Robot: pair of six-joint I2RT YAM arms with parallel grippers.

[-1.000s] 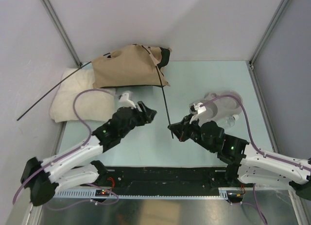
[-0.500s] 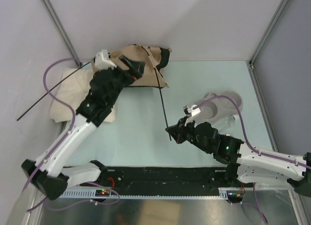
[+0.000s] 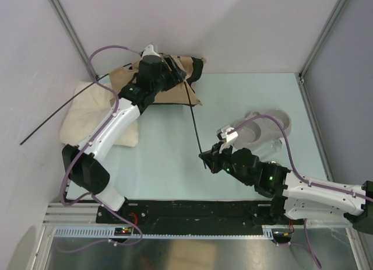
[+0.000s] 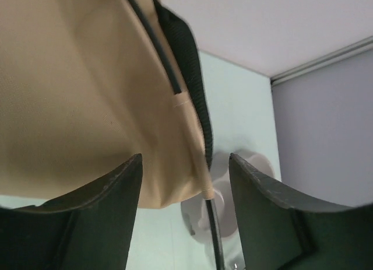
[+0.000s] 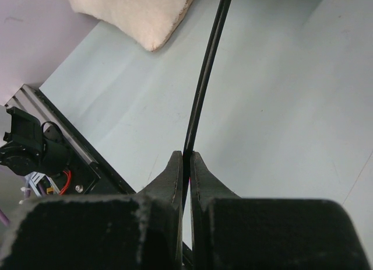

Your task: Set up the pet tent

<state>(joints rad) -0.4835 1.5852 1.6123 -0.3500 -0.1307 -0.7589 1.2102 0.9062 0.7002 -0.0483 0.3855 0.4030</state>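
You see left gripper [image 4: 185, 165] open at pet tent [image 4: 76, 95], far left; right gripper [image 5: 185, 159] pinches thin dark pole [image 5: 205, 77].

The pale green table [image 3: 245, 92] carries several things. The tan pet tent [image 3: 175, 98] lies collapsed against its far edge, a fluffy cream cushion [image 3: 81, 118] lies flat along the left side with its far corner just beside the tent, and a pale grey double bowl [image 3: 265, 129] sits on the right half, well apart from both. A thin dark pole [image 3: 196, 127] runs from the tent out over the middle of the table, and a black rail [image 3: 198, 209] lines the near edge.
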